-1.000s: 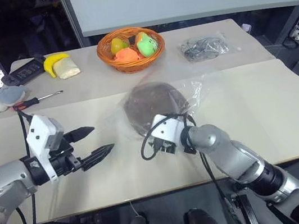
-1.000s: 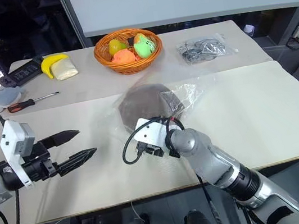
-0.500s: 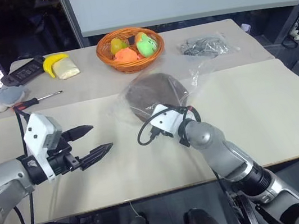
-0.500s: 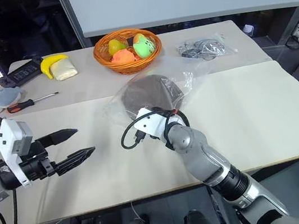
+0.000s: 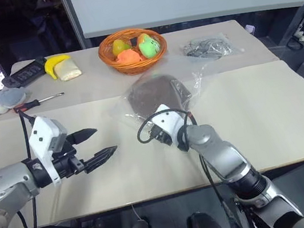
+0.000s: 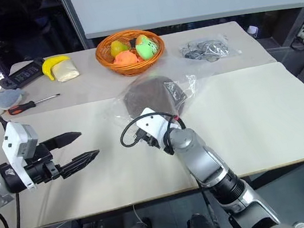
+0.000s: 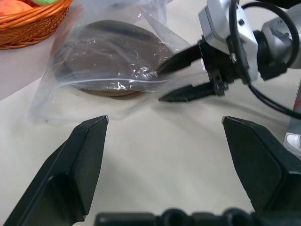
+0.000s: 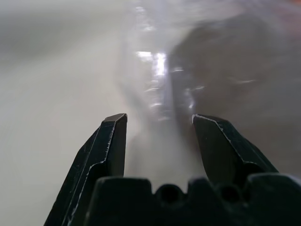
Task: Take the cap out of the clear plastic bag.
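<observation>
Cap (image 5: 156, 95) seen inside clear plastic bag (image 7: 108, 70), mid-table (image 5: 255, 109), near side of basket (image 5: 132, 49). Right gripper (image 7: 164, 85) fingers parted at bag's near edge, nothing clearly gripped. Left gripper (image 5: 100, 142) fingers held wide open, empty, well left of bag.

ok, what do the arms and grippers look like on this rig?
Both arms are silver-grey metal with black joint sections. Each wrist carries a white box-shaped module with looping black cable. The left gripper and right gripper each have two black, tapering, pointed fingers. No markings legible.
</observation>
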`<state>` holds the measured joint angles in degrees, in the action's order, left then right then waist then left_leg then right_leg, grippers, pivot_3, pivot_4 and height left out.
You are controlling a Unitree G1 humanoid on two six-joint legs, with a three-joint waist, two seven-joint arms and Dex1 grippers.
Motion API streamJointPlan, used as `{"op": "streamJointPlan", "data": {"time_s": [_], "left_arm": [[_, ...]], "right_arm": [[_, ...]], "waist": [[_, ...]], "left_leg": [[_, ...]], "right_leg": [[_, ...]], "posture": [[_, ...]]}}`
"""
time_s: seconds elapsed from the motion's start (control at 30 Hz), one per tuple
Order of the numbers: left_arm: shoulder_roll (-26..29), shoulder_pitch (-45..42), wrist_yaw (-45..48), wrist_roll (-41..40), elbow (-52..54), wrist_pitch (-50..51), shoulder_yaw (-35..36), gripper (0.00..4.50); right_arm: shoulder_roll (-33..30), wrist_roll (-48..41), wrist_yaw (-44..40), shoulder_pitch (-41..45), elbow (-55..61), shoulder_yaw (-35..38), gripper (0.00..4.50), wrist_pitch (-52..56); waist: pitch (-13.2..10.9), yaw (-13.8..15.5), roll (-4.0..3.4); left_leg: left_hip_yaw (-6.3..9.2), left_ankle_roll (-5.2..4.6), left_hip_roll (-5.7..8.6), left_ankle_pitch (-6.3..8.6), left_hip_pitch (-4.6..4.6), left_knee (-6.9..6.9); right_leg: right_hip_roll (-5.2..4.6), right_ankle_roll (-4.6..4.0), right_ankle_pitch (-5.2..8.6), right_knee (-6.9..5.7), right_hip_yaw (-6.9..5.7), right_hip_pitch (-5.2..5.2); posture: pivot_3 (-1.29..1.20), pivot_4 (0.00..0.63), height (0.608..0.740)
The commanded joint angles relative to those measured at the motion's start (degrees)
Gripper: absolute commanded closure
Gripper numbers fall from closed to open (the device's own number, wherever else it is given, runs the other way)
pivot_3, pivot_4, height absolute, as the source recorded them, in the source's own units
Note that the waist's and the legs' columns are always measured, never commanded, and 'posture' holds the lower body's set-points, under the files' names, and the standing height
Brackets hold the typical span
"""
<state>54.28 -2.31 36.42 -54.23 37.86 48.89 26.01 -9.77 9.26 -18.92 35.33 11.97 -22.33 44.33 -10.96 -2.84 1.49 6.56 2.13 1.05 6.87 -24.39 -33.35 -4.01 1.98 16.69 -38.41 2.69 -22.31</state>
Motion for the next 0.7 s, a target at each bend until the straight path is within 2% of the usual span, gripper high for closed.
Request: {"op": "streamJointPlan", "data": {"time_s": [0.03, 0.1, 0.3, 0.7], "left_arm": [[0.33, 0.32, -0.27, -0.59, 1.97, -0.60, 2.41, 0.31], [0.50, 0.45, -0.36, -0.93, 2.15, -0.37, 2.95, 0.31], [0.54, 0.82, -0.79, -1.24, 2.73, -0.05, 3.60, 0.31], [0.47, 1.32, -2.13, -2.21, 3.26, 0.13, 4.04, 0.31]], "right_arm": [[6.96, -4.73, 2.17, 2.31, 0.39, 6.42, 1.74, 0.07], [9.98, -6.12, 2.64, 2.44, -0.90, 7.79, 1.74, 1.34], [11.17, -4.78, 2.97, 3.64, -5.48, 4.92, 1.74, -0.41], [11.80, 3.29, 10.70, 10.58, -21.58, 1.50, 1.74, -15.16]], "waist": [[0.00, -0.20, 0.00], [0.00, -0.17, 0.00], [0.00, 0.30, 0.00], [0.00, 0.07, 0.00]], "left_leg": [[-0.01, 0.00, -0.03, 0.00, 0.01, 0.01], [-0.01, 0.00, -0.04, 0.00, 0.04, 0.04], [-0.01, 0.00, -0.02, 0.00, 0.08, 0.01], [-0.01, 0.01, -0.03, -0.01, 0.08, 0.04]], "right_leg": [[0.04, -0.01, 0.00, -0.03, 0.03, 0.00], [0.07, -0.02, 0.01, -0.10, 0.04, -0.01], [0.05, -0.03, 0.01, -0.10, 0.04, 0.02], [0.07, -0.05, 0.00, -0.11, 0.05, -0.01]], "posture": [[0.00, 0.150, 0.740], [0.00, 0.150, 0.740], [0.00, 0.150, 0.740], [0.00, 0.150, 0.740]]}}
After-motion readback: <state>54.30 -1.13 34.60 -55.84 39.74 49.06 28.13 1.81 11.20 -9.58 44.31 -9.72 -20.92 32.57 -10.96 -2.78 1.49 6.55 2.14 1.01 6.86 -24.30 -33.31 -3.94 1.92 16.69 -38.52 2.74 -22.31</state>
